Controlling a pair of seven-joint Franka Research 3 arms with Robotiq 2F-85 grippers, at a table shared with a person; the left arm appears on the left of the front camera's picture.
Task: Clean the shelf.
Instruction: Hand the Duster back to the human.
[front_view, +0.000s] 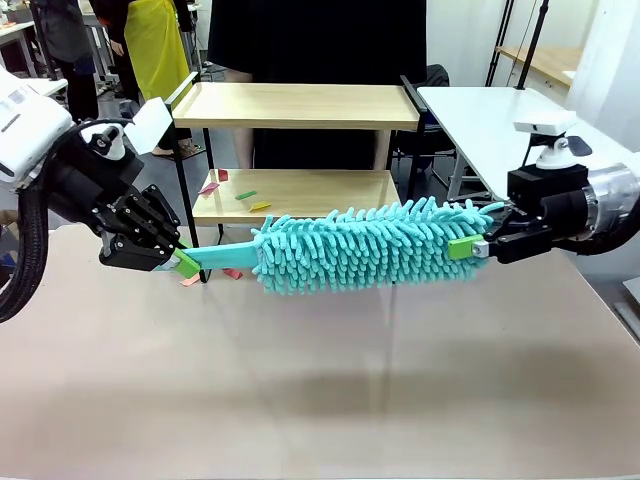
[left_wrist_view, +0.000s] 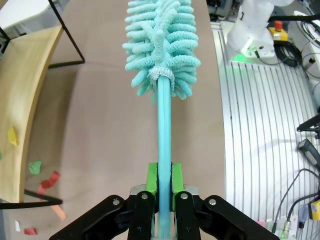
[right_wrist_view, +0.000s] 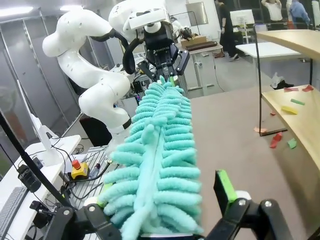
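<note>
Shelf (front_view: 300, 105): two-tier rack, light wooden boards in a thin black frame, standing at the far edge of the table (front_view: 320, 380). Lower board carries small coloured scraps (front_view: 247, 199) of red, green and yellow; more scraps lie on the table by its front left leg.

Table: brown, matte surface.

Duster (front_view: 370, 245): turquoise, fluffy head, flat handle, held level above the table in front of the shelf.

Left tool (front_view: 180, 262): clamped on the duster handle.

Right tool (front_view: 472, 245): jaws spread wide around the duster's fluffy tip.

Person: standing behind the shelf.
</note>
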